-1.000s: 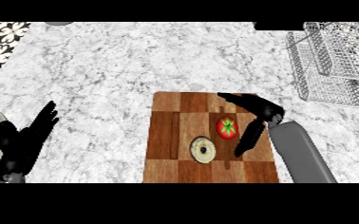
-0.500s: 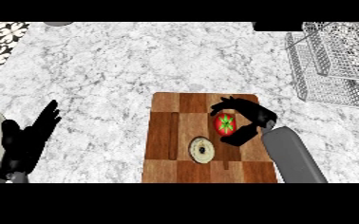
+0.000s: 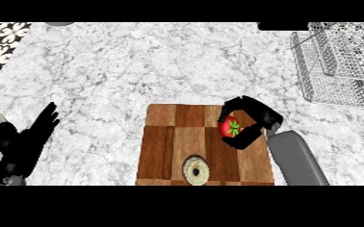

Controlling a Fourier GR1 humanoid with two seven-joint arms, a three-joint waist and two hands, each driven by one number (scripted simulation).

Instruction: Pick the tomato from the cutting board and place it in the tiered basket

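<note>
Tomato [image 3: 231, 126] on the cutting board [image 3: 177, 144], right side; right hand [image 3: 254, 118] curled round it, apparently touching, contact partly hidden; left hand [image 3: 28, 142] resting with fingers straight at left edge; fruit likely light, smooth, soft-skinned; grip its round sides; basket [image 3: 331, 62] well apart.

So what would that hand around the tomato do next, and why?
Probably lift straight up a little. The right hand already has its fingers and thumb curled round the tomato, which looks to be still on the cutting board. The tiered basket stands off at the far right, so the tomato must clear the board first.
</note>
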